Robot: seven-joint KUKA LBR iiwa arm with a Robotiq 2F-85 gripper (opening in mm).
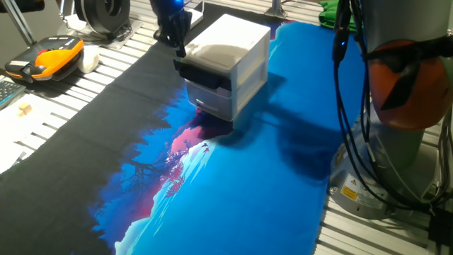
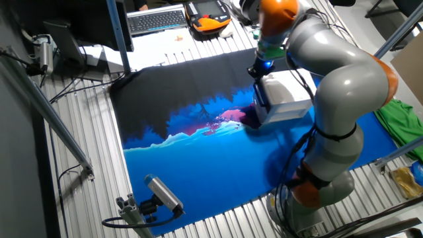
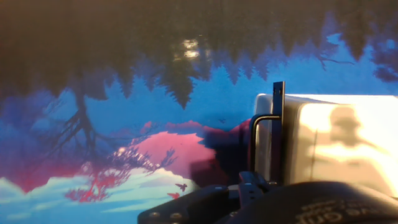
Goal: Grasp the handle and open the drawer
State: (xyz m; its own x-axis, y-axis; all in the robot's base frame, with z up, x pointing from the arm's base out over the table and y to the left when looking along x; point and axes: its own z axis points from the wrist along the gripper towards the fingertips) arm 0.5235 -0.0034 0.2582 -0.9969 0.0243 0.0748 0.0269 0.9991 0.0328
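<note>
Handle (image 1: pixel 204 73) is the black bar across the front of the top drawer (image 1: pixel 212 69) of the small white cabinet (image 1: pixel 230 53), which sits on the printed blue-and-black mat (image 1: pixel 233 184) near the mat's far side in one fixed view. Drawer looks closed or nearly so; front sits about flush with the cabinet face, can't resolve any gap. Below it is the second drawer (image 1: pixel 212 99) with a pale translucent front. In the hand view the handle (image 3: pixel 273 134) shows as a thin black bracket standing off the white drawer front (image 3: pixel 329 143), running vertically in frame, right of centre. Gripper (image 1: pixel 175 37) is at the handle's left end as seen in that fixed view, above and just beside the cabinet's top corner; contact can't be confirmed. Finger spread: can't tell, tips are hidden in every view, and the hand view only shows dark gripper body along the bottom edge. In the other fixed view the grey and orange arm (image 2: pixel 337 73) arcs over the cabinet (image 2: pixel 284 99) with the gripper (image 2: pixel 260 69) at its front edge. Off the mat: an orange and black device (image 1: pixel 46 60), a keyboard (image 2: pixel 157 20), green cloth (image 2: pixel 402 119).
</note>
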